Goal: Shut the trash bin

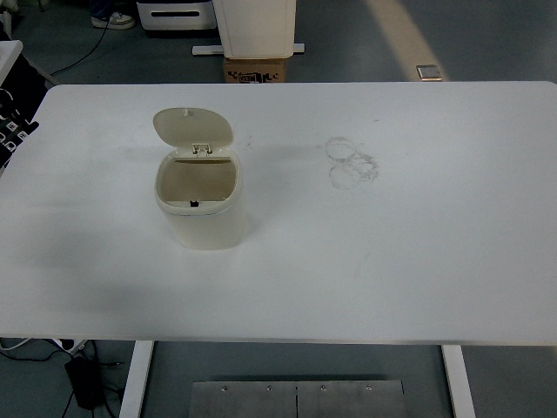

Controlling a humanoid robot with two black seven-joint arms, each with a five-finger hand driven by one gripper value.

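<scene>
Left hand shows at the left edge, open and empty; the right is out of frame, so we cannot tell if it is released, clenched or grasping; no arm enters from the right edge. Largest first: white table (418,261) fills most of the picture, bare apart from the bin and some faint ring marks (352,162) right of centre. Trash bin (200,205), cream coloured, stands upright in the left-centre of the frame, well apart from the table edges. Its lid (193,127) is flipped up and back on the rear hinge, so we see down into the open mouth. Small dark latch (195,204) sits on the front rim. We judge the task not started: lid fully open, nothing near it; reaching in and pushing the lid down until it latches is all left.
</scene>
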